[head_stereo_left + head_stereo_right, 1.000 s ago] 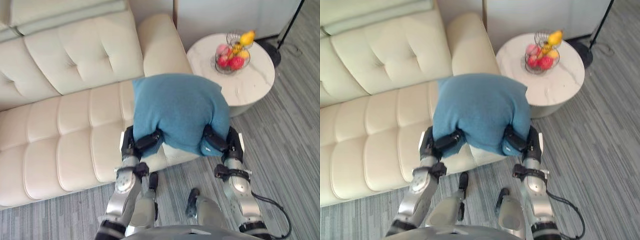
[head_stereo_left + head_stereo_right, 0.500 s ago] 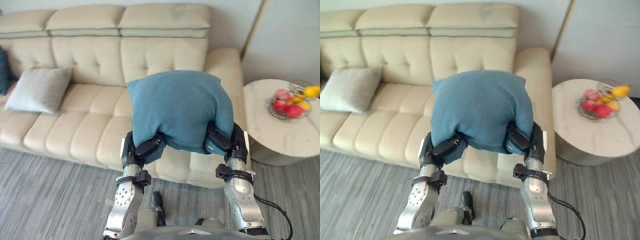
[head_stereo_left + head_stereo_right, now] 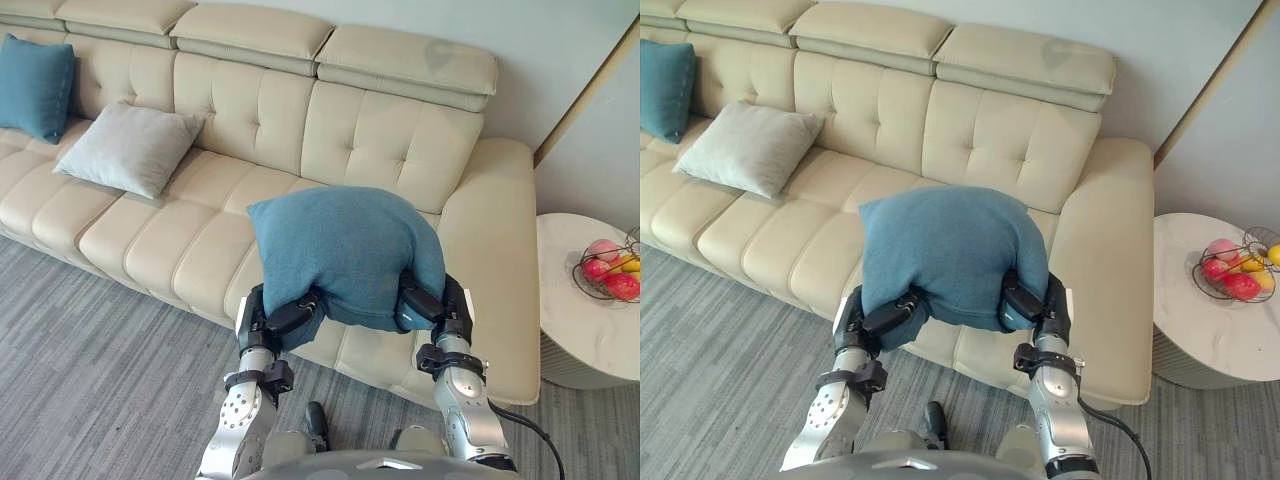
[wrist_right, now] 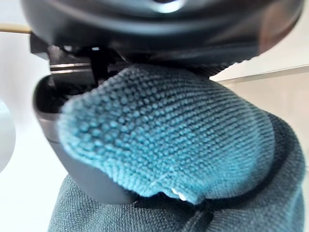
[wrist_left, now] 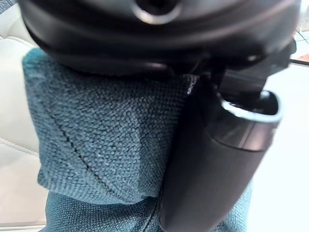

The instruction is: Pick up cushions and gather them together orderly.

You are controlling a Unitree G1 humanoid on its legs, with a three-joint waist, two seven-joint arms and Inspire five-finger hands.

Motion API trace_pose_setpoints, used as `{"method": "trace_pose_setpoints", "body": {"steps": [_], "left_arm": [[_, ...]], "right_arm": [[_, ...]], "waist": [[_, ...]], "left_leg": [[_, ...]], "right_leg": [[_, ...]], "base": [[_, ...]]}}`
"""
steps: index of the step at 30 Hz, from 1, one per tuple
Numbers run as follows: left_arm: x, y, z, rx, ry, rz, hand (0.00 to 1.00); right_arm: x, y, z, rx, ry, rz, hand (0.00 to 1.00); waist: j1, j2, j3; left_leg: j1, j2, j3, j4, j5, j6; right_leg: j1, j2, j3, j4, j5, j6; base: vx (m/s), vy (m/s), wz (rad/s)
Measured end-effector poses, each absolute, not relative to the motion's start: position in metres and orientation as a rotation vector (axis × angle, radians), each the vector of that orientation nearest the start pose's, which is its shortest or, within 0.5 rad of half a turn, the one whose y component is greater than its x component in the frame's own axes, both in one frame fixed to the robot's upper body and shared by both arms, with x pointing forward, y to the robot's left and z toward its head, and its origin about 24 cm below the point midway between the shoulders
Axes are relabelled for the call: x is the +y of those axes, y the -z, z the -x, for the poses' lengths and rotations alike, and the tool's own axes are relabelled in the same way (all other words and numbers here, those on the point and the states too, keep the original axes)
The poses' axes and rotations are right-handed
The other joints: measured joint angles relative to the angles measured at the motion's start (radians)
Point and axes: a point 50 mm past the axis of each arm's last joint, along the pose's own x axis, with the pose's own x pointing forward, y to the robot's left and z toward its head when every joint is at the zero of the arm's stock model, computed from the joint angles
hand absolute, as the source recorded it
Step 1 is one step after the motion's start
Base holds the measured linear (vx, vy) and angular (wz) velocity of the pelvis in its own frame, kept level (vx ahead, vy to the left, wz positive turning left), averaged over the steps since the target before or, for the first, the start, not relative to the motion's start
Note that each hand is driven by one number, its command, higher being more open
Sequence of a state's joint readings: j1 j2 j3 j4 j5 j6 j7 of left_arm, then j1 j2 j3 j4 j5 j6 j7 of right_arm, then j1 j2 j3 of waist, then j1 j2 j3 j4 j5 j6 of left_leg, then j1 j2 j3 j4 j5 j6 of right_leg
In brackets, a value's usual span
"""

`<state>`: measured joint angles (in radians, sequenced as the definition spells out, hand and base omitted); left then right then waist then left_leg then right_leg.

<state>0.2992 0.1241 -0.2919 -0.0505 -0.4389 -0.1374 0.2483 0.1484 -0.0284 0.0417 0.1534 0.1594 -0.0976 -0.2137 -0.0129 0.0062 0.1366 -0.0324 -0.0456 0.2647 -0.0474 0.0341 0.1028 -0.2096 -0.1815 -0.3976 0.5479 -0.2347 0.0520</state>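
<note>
Along the wall runs a cream sofa (image 3: 380, 150), with a grey cushion (image 3: 125, 148) and a second blue cushion (image 3: 35, 85) at its far left end. The left hand (image 3: 290, 312) and right hand (image 3: 420, 302) are each clamped on a lower corner of a plump blue cushion (image 3: 340, 250), held up over the seat's front edge. With only the corners pinched, the soft cloth could slip from one hand, and the cushion might swing or drop to the floor.

cream sofa (image 3: 390, 150), round side table (image 3: 578, 335), fruit basket (image 3: 610, 272)
</note>
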Motion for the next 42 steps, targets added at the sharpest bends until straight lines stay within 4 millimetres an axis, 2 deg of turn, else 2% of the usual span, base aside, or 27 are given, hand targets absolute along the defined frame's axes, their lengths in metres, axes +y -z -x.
{"method": "trace_pose_setpoints", "body": {"steps": [2,4,5,7,8,9,10,11,13,15,16,17,18,20,21,23,27,31,34,38,42], "left_arm": [[0.131,0.006,-0.182,0.209,-0.086,0.348,0.0],[0.129,0.006,-0.182,0.213,-0.074,0.34,0.0],[0.127,0.008,-0.182,0.223,-0.069,0.346,0.0],[0.126,0.008,-0.181,0.223,-0.064,0.347,0.0],[0.126,0.01,-0.181,0.23,-0.064,0.347,0.0],[0.126,0.013,-0.179,0.246,-0.067,0.349,0.0],[0.125,0.015,-0.178,0.253,-0.068,0.35,0.0],[0.125,0.017,-0.176,0.264,-0.069,0.356,0.0],[0.123,0.017,-0.176,0.262,-0.064,0.37,0.0],[0.122,0.017,-0.176,0.259,-0.056,0.374,0.0],[0.122,0.017,-0.176,0.258,-0.053,0.374,0.0],[0.122,0.017,-0.176,0.259,-0.052,0.374,0.0],[0.122,0.017,-0.176,0.26,-0.051,0.37,0.0],[0.124,0.017,-0.18,0.259,-0.046,0.352,0.0],[0.124,0.017,-0.18,0.259,-0.046,0.353,0.0],[0.126,0.019,-0.177,0.268,-0.049,0.345,0.0],[0.128,0.021,-0.175,0.276,-0.047,0.335,0.0],[0.127,0.021,-0.174,0.277,-0.04,0.328,0.0],[0.127,0.02,-0.176,0.269,-0.033,0.301,0.0],[0.128,0.009,-0.191,0.212,-0.013,0.23,0.0],[0.127,-0.009,-0.22,0.114,-0.008,0.161,0.0]], "right_arm": [[-0.169,0.019,-0.212,0.211,0.243,-0.099,0.0],[-0.172,0.019,-0.209,0.215,0.246,-0.086,0.0],[-0.175,0.022,-0.204,0.229,0.255,-0.082,0.0],[-0.175,0.024,-0.201,0.238,0.261,-0.086,0.0],[-0.174,0.024,-0.198,0.241,0.265,-0.094,0.0],[-0.174,0.024,-0.194,0.244,0.269,-0.094,0.0],[-0.175,0.024,-0.193,0.243,0.271,-0.093,0.0],[-0.176,0.021,-0.192,0.233,0.273,-0.094,0.0],[-0.177,0.014,-0.194,0.198,0.277,-0.095,0.0],[-0.179,0.01,-0.196,0.181,0.284,-0.096,0.0],[-0.179,0.01,-0.196,0.181,0.285,-0.095,0.0],[-0.18,0.01,-0.196,0.181,0.286,-0.094,0.0],[-0.18,0.011,-0.196,0.186,0.286,-0.092,0.0],[-0.176,0.015,-0.194,0.204,0.299,-0.114,0.0],[-0.176,0.015,-0.194,0.205,0.299,-0.115,0.0],[-0.174,0.017,-0.192,0.213,0.298,-0.116,0.0],[-0.173,0.017,-0.191,0.215,0.294,-0.09,0.0],[-0.174,0.019,-0.189,0.224,0.295,-0.067,0.0],[-0.175,0.019,-0.19,0.222,0.294,-0.002,0.0],[-0.176,0.016,-0.197,0.204,0.298,0.049,0.0],[-0.174,0.006,-0.221,0.152,0.301,0.074,0.0]], "waist": [[-0.023,-0.012,-0.007],[-0.025,-0.023,-0.013],[-0.031,-0.007,-0.02],[-0.022,0.007,-0.027],[-0.017,0.011,-0.025],[-0.006,0.01,-0.023],[0.0,0.01,-0.023],[0.011,0.01,-0.023],[0.016,0.01,-0.023],[0.02,0.003,-0.02],[0.02,0.001,-0.018],[0.02,0.006,-0.021],[0.021,0.008,-0.023],[0.008,-0.035,-0.023],[0.007,-0.037,-0.023],[0.012,-0.036,-0.023],[0.011,-0.038,-0.025],[-0.005,-0.04,-0.027],[-0.018,-0.041,-0.028],[-0.024,-0.041,-0.028],[-0.044,-0.038,-0.025]], "left_leg": [[0.004,-0.023,-0.038,0.006,-0.008,-0.007],[0.008,-0.049,-0.062,0.038,-0.04,-0.013],[-0.004,-0.042,-0.085,0.095,-0.08,-0.029],[-0.045,-0.013,-0.09,0.208,-0.14,-0.073],[-0.103,0.028,-0.064,0.389,-0.197,-0.132],[-0.142,0.069,-0.019,0.539,-0.219,-0.146],[-0.162,0.091,0.006,0.602,-0.242,-0.148],[-0.185,0.139,0.036,0.686,-0.27,-0.14],[-0.222,0.184,0.017,0.672,-0.283,-0.135],[-0.229,0.186,-0.086,0.544,-0.277,-0.144],[-0.215,0.178,-0.163,0.44,-0.241,-0.156],[-0.189,0.181,-0.22,0.33,-0.151,-0.164],[-0.174,0.184,-0.24,0.301,-0.06,-0.206],[-0.156,0.132,-0.228,0.298,-0.064,-0.188],[-0.149,0.121,-0.217,0.298,-0.071,-0.177],[-0.107,0.107,-0.183,0.286,-0.085,-0.156],[-0.033,0.087,-0.154,0.175,-0.068,-0.157],[-0.019,0.081,-0.115,0.12,-0.043,-0.157],[-0.023,0.086,-0.074,0.091,-0.034,-0.156],[-0.066,0.09,-0.039,0.066,-0.018,-0.153],[-0.129,0.09,-0.026,0.052,0.003,-0.139]], "right_leg": [[-0.02,0.028,0.036,-0.077,0.001,-0.041],[-0.001,0.027,0.045,-0.153,0.045,-0.075],[0.037,0.033,0.029,-0.185,0.078,-0.069],[0.076,0.053,0.006,-0.238,0.085,-0.069],[0.134,0.077,-0.012,-0.29,0.092,-0.073],[0.187,0.096,-0.01,-0.328,0.095,-0.076],[0.21,0.103,-0.007,-0.343,0.094,-0.076],[0.246,0.116,0.002,-0.371,0.094,-0.076],[0.258,0.118,0.038,-0.391,0.094,-0.076],[0.259,0.1,0.096,-0.396,0.095,-0.073],[0.26,0.088,0.129,-0.395,0.095,-0.069],[0.26,0.086,0.155,-0.394,0.094,-0.036],[0.265,0.083,0.182,-0.399,0.078,0.007],[0.263,0.024,0.209,-0.41,0.089,0.03],[0.265,0.01,0.216,-0.412,0.095,0.038],[0.284,-0.009,0.234,-0.414,0.108,0.053],[0.289,-0.02,0.264,-0.431,0.111,0.054],[0.264,-0.026,0.287,-0.455,0.113,0.057],[0.23,-0.021,0.329,-0.479,0.137,0.064],[0.171,-0.016,0.36,-0.515,0.178,0.067],[0.105,-0.014,0.376,-0.541,0.23,0.068]], "base": [[0.09,-0.039,0.58],[0.15,-0.096,0.53],[0.2,-0.139,0.5],[0.17,-0.112,0.34],[0.22,-0.113,0.17],[0.26,-0.127,0.09],[0.23,-0.066,-0.19],[0.14,-0.028,-0.27],[0.22,0.075,-0.53],[0.29,0.231,-0.72],[0.18,0.233,-0.76],[0.23,0.302,-0.83],[0.18,0.235,-0.61],[0.2,0.276,-0.38],[0.16,0.248,-0.34],[0.1,0.154,-0.36],[0.01,0.037,-0.27],[-0.02,0.016,-0.33],[-0.01,0.037,-0.39],[0.02,0.04,-0.29],[0.01,0.034,-0.14]]}}
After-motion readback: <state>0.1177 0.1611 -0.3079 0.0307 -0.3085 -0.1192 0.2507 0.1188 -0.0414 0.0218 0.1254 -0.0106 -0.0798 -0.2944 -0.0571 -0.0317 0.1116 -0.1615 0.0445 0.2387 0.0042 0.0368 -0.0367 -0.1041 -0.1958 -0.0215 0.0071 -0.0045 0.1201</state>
